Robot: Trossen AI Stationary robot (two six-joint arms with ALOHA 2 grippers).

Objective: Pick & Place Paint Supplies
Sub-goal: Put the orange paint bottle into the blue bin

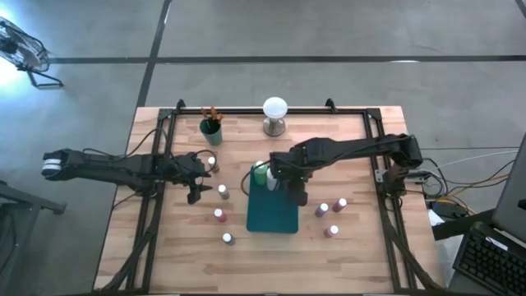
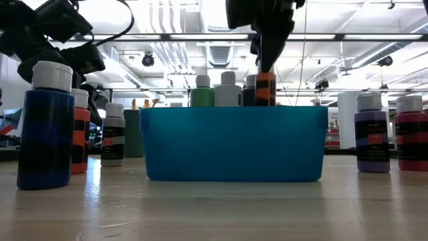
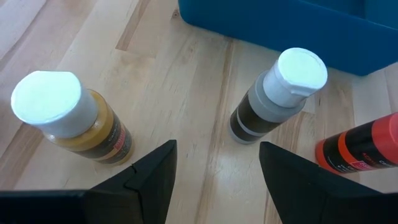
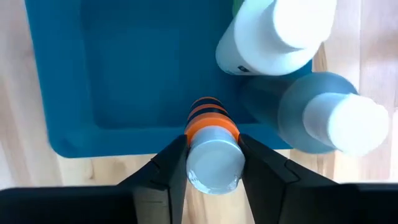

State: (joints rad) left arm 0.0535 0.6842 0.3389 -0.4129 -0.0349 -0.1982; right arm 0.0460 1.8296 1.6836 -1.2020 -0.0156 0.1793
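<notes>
My right gripper (image 4: pixel 211 163) is shut on an orange bottle (image 4: pixel 209 121) over the teal tray (image 1: pixel 275 215), beside a green bottle (image 1: pixel 260 173) and a grey one (image 4: pixel 329 118) that stand in the tray. My left gripper (image 3: pixel 214 180) hangs open just above bare wood, left of the tray. An ochre bottle (image 3: pixel 81 124), a grey one (image 3: pixel 270 99) and a red-orange one (image 3: pixel 360 149) stand ahead of it. More bottles stand on the table at both sides of the tray. Brushes (image 1: pixel 211 113) stick up out of a green cup (image 1: pixel 211 130). My right gripper pinches the orange bottle by its white cap (image 4: pixel 214 163), one finger (image 4: pixel 165 171) on each side. It comes from above, pointing down. The bottle hangs upright below the fingers (image 2: pixel 265 87), its lower end behind the tray's near wall.
A white ball on a metal base (image 1: pixel 274 115) stands at the far edge. Purple (image 2: pixel 372 134) and red (image 2: pixel 411 134) bottles stand right of the tray, blue (image 2: pixel 45 127) and others left of it. Black frame rails (image 1: pixel 156 205) run along the table's sides.
</notes>
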